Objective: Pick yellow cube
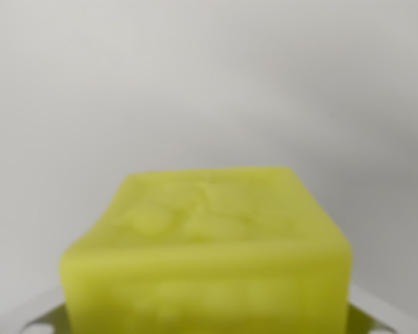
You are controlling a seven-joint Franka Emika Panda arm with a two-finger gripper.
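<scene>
A single close-up from the wrist camera is showing a yellow cube filling the lower middle of the picture. The cube is sitting very near the lens and is looking soft and out of focus. Its top face is tilting away from the camera and is carrying faint raised shapes, too blurred to read. Its front face is running down past the bottom edge of the picture, and it too is showing vague raised marks that cannot be made out.

At the two bottom corners, pale grey-white parts of the pincer are peeking out from behind the cube, one fingertip at the wrist view's left and another at the wrist view's right. The cube is lying between these two parts, right at the pincer, with its lower sides overlapping them in the picture. The fingers appear to be pressing close against the cube's sides, but the contact points themselves are hidden behind the cube and blurred, so I cannot tell for certain whether the pincer is gripping the cube or merely sitting around it.

Everything beyond the pincer is showing as a plain, pale grey surface, smooth and featureless, with a slightly darker shade spreading toward the wrist view's right. Whether the cube is resting on it or lifted off it cannot be told.
</scene>
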